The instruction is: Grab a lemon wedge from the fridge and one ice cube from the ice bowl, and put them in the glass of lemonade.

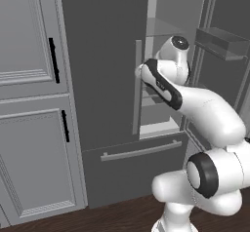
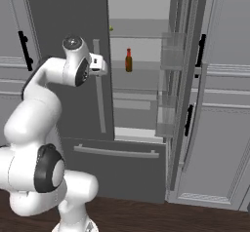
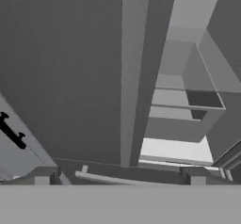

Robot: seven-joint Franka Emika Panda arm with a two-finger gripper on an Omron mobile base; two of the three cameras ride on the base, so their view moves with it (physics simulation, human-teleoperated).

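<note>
The task looks to be at an early stage: the fridge (image 2: 68, 26) has its right door swung open and its left door closed, but nothing has been taken out, and the hand (image 3: 120, 173) is released, fingers spread wide and holding nothing. It sits close in front of the closed door's pale bar handle (image 3: 133, 72), with the open compartment off to one side of it. A tiny yellow-green speck on the top shelf, above and beyond the hand, is probably the lemon wedge (image 2: 111, 29); it is too small to be sure. On the next shelf down stands a small brown bottle (image 2: 128, 60) with a red cap. The fridge is smooth matte dark grey; its shelves (image 2: 139, 35) look like flat clear glass. Fetching the wedge, the ice and both drops are left.
</note>
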